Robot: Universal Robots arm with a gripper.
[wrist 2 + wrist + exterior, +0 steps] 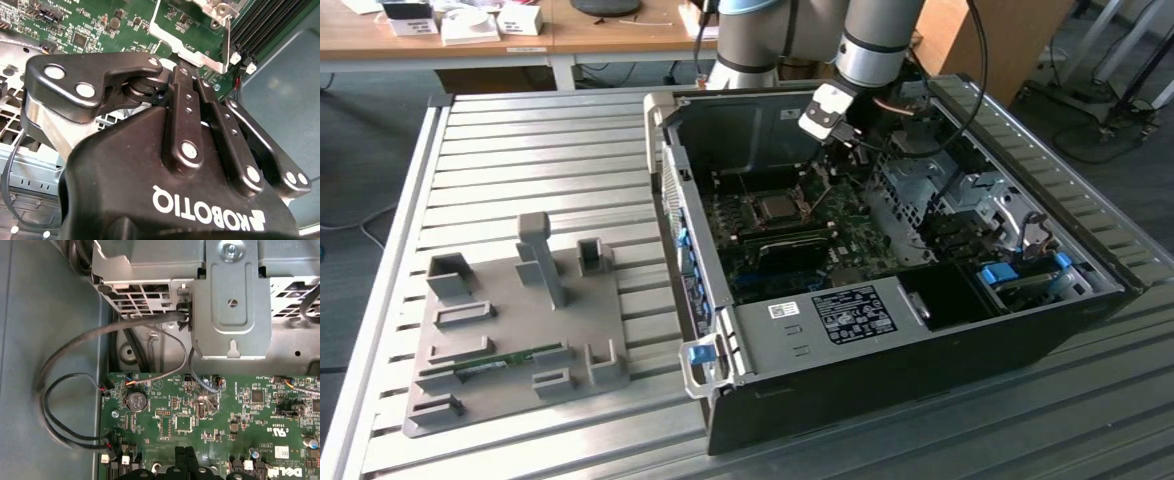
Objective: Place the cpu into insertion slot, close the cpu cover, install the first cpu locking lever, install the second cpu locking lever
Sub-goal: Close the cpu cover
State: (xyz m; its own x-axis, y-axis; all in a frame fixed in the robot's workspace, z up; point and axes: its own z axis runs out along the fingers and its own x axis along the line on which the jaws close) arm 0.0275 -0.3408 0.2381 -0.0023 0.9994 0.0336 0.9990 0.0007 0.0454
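My claw (835,155) hangs inside the open computer case (894,390), low over the green board (225,410) on the case's floor. In the first wrist view its dark tips sit side by side, so I read it as narrow, and I see nothing between them. In the exterior view the cpu (777,207) lies in its socket near the middle of the case, silver top showing, just beside the claw toward the exterior view's left. The cpu cover (750,210) frames it, but I cannot tell whether it is pressed fully flat. Inside the case, black cables (75,390) loop from the board's edge up to a grey metal cage (230,300), and a coin battery (135,401) sits on the board. Outside the case, on the exterior view's left, a grey holder plate (520,320) carries a green memory stick (494,360). The case and the plate both rest on a slatted metal table (520,150).
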